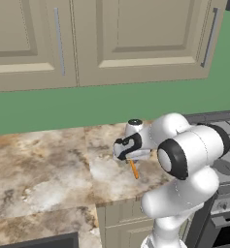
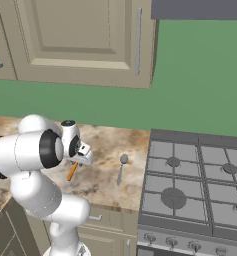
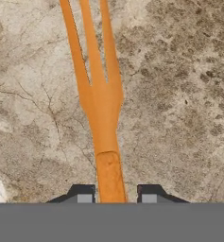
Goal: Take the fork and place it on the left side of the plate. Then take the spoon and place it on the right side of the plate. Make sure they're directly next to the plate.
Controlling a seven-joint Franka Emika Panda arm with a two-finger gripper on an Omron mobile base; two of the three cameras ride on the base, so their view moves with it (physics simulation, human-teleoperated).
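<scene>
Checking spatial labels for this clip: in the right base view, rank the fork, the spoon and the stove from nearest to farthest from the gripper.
1. Fork: under the gripper, its handle between the fingertips.
2. Spoon: on the counter, between the fork and the stove.
3. Stove: farthest, beyond the spoon on the view's right.
</scene>
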